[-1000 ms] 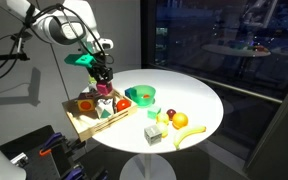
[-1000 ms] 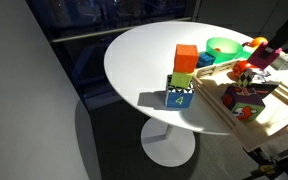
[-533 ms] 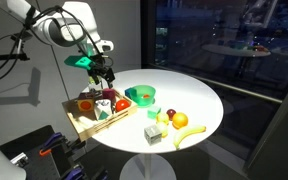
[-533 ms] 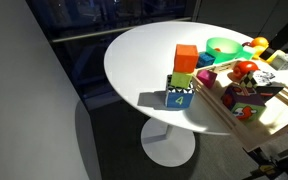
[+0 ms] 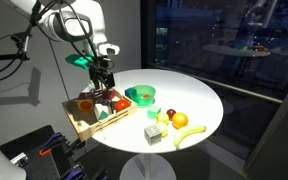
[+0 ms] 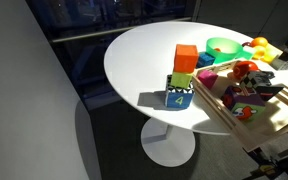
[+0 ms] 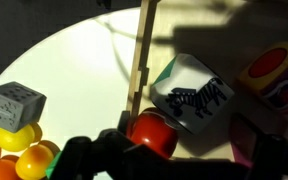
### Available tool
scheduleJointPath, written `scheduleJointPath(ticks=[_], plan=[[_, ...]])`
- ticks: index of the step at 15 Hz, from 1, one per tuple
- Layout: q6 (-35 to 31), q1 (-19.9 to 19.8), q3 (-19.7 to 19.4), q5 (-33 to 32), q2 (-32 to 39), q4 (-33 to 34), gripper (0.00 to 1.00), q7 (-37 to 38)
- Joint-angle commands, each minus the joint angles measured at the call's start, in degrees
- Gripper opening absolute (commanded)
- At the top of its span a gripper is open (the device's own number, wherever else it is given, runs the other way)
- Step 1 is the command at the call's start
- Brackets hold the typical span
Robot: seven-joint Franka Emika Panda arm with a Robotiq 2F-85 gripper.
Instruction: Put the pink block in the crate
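Note:
The pink block (image 7: 242,142) lies inside the crate (image 7: 139,60), beside a white zebra-print block (image 7: 189,95) and a red ball (image 7: 154,132). In an exterior view the pink block (image 6: 242,97) shows among the toys behind the crate's (image 6: 219,115) near slat. My gripper (image 5: 105,86) hangs just above the crate (image 5: 79,122), open, with nothing between its fingers. In the wrist view the gripper (image 7: 174,165) spans the bottom edge, its dark fingers (image 7: 84,160) standing wide on either side of the red ball and the pink block.
A green bowl (image 5: 141,95) stands beside the crate. Fruit, a banana (image 5: 189,135) and a small cube (image 5: 153,133) lie toward the table's front. Stacked orange, green and blue blocks (image 6: 182,78) stand near the crate. A grey die (image 7: 14,105) and yellow fruit lie outside the slat.
The gripper was shut on the pink block over the crate; it has opened and let the block go into the crate. The arm has moved slightly sideways.

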State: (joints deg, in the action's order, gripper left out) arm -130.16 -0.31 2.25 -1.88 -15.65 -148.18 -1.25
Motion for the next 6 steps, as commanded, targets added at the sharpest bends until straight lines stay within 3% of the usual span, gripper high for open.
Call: scheduleJointPath(ticks=[1,6], plan=[[6.26,-0.79,-0.65,-1.61,-0.56,2.49,1.00,1.93],[5.55,-0.47,-1.34,-0.32,0.00,2.17,1.00,0.37]])
